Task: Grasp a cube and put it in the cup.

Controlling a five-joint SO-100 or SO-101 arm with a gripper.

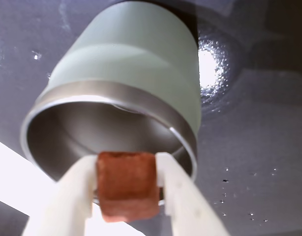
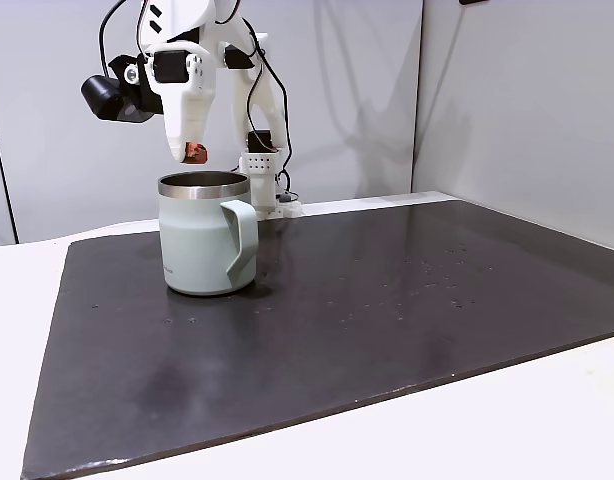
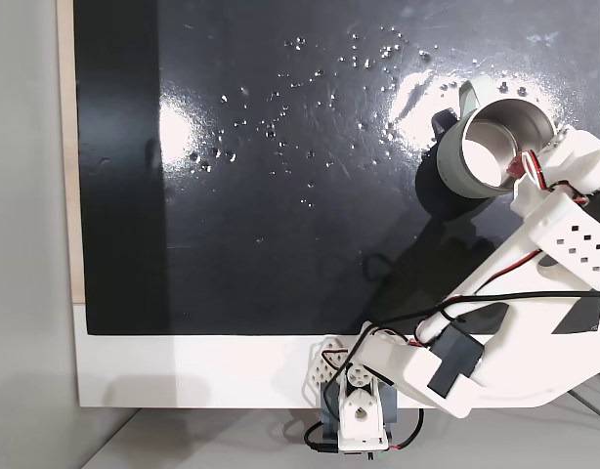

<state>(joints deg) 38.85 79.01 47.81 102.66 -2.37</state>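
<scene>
reddish-brown cube (image 1: 127, 184) pinched between white fingers (image 1: 72, 196) above cup (image 2: 202, 240) (no legible markings).

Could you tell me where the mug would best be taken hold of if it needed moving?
Probably the handle of the upright mug, approached from the side it juts toward, near side in that fixed view: its body looks too wide for the end effector, currently holding the cube.
</scene>
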